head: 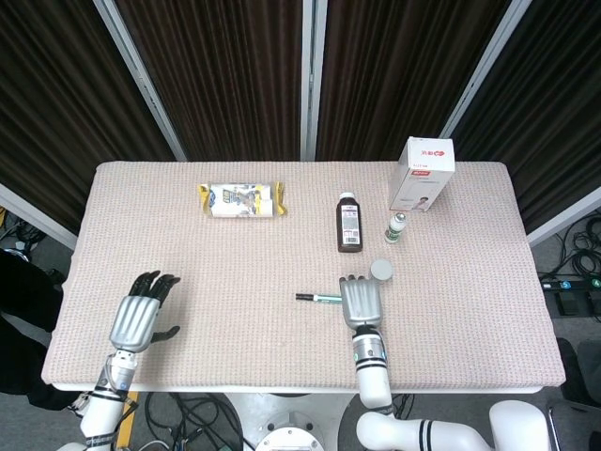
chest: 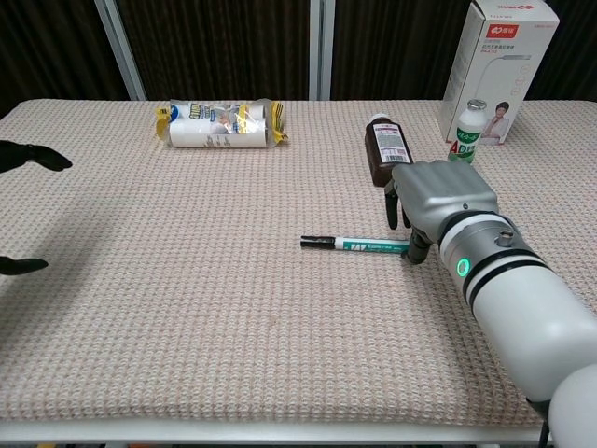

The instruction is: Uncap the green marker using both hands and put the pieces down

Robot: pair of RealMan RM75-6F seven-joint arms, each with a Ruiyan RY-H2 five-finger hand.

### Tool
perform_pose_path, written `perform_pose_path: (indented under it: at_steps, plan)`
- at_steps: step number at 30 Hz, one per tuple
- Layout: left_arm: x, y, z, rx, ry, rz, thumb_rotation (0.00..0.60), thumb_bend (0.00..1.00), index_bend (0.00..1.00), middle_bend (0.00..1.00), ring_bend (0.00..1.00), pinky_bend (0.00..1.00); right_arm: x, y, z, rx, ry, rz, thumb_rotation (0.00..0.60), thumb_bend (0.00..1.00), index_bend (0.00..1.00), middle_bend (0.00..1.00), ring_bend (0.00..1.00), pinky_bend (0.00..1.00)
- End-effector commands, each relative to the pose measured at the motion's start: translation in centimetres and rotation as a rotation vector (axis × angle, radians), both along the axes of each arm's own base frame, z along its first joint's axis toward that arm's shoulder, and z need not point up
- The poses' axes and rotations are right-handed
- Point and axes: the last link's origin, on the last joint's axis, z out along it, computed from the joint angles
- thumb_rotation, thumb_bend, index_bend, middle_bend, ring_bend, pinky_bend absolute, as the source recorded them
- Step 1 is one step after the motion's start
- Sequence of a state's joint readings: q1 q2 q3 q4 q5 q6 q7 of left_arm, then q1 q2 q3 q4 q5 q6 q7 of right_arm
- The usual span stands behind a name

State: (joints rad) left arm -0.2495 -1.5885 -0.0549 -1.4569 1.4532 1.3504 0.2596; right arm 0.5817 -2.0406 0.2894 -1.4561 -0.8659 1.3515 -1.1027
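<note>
The green marker (head: 324,299) lies flat near the middle of the bench (head: 488,310), its length running from 9 to 3 o'clock in the head view: black cap at the 9 o'clock end, white-and-green barrel toward 3 o'clock. It looks light, stiff and smooth, and a round barrel like this will likely roll or skid on the knitted cover if nudged sideways. The sensible hold is one hand around the barrel and the other pinching the black cap, pulling apart along the marker's axis; the cap is short, so that pinch offers little purchase.

The right hand (head: 362,303) sits over the barrel's 3 o'clock end, back upward, fingers (chest: 393,207) curled down beside the marker in the chest view. Whether they actually touch or clasp the barrel I cannot tell, since the hand hides that end. The cap end sticks out free at the hand's 9 o'clock.

The left hand (head: 136,319) hovers well apart toward 9 o'clock, near the bench's edge, fingers spread and holding nothing. By my reading, uncapping has not begun.
</note>
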Motion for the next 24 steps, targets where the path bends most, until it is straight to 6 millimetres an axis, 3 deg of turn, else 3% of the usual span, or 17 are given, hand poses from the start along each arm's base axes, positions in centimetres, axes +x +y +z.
perform_pose_path:
  at_steps: [1, 11, 24]
  plan:
    - [0.0, 0.0, -0.2, -0.008, -0.001, 0.001, 0.600, 0.00, 0.20, 0.16, 0.09, 0.12, -0.1, -0.2, -0.3, -0.004, 0.002, -0.012, 0.600, 0.13, 0.49, 0.46, 0.48, 0.65]
    - [-0.5, 0.1, -0.5, -0.033, -0.002, 0.017, 0.600, 0.00, 0.20, 0.16, 0.09, 0.12, 0.2, -0.8, -1.6, -0.016, -0.021, -0.029, 0.600, 0.21, 0.49, 0.47, 0.48, 0.65]
    - [-0.6, 0.1, -0.6, -0.045, -0.002, 0.021, 0.600, 0.00, 0.20, 0.16, 0.09, 0.13, 0.7, -0.8, -2.5, 0.003, -0.024, -0.034, 0.600, 0.22, 0.48, 0.49, 0.48, 0.65]
